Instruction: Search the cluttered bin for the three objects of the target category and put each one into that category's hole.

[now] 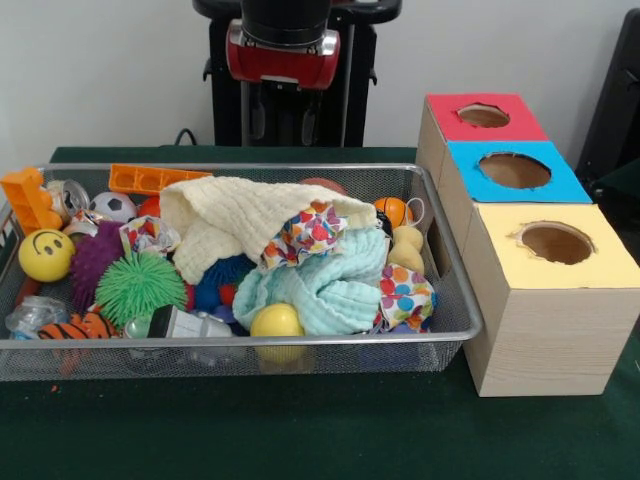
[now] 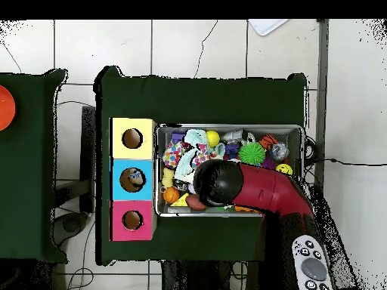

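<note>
The cluttered bin (image 1: 240,342) is a silver wire-mesh basket on the green table, also in the overhead view (image 2: 227,127). It holds a cream cloth (image 1: 240,215), a pale teal cloth (image 1: 320,285), a yellow smiley ball (image 1: 45,255), a green spiky ball (image 1: 140,285), a yellow ball (image 1: 276,322) and several other toys. Beside it stand a red box (image 1: 484,116), a blue box (image 1: 514,170) and a yellow box (image 1: 556,243), each with a hole on top. The red and black arm (image 1: 283,45) reaches over the bin (image 2: 215,183). In the overhead view the gripper is hidden under the arm's end.
Orange blocks (image 1: 28,198), a small soccer ball (image 1: 113,207), a purple spiky ball (image 1: 95,255), a small basketball (image 1: 393,210) and a bone-shaped toy (image 1: 405,250) lie among the clutter. In the overhead view something small shows inside the blue box's hole (image 2: 134,178).
</note>
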Robot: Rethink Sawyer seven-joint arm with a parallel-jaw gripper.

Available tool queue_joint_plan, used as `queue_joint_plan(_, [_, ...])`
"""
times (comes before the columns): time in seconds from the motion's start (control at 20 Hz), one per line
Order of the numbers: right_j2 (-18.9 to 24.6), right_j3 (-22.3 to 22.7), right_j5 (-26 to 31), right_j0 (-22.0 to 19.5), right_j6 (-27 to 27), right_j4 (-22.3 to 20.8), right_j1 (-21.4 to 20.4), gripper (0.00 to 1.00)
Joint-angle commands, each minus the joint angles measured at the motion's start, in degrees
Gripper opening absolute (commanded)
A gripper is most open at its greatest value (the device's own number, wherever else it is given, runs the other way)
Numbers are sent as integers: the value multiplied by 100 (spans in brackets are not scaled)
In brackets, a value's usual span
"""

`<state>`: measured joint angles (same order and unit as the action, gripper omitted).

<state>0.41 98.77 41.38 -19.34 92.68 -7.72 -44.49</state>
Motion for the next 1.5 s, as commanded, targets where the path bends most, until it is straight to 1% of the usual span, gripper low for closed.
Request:
queue_joint_plan(0.05, [-68,196,-91,-227,751,-19,249,100])
queue_joint_plan(0.15, [-25,-62,-71,-440,464,-113,379,100])
queue_joint_plan(0.2, [-6,-204,43,-483,381,-128,419,100])
queue_joint_plan(0.25, [46,-294,103,-607,190,-169,430,100])
queue_joint_plan(0.45, [195,-494,280,-924,-209,-241,472,100])
queue_joint_plan(0.65, [451,-696,242,-1281,-571,-311,635,100])
queue_joint_plan(1.15, [856,-1266,566,-1873,-1318,-638,839,100])
queue_joint_plan(1.5, [1218,-1969,749,-2238,-1683,-974,1351,100])
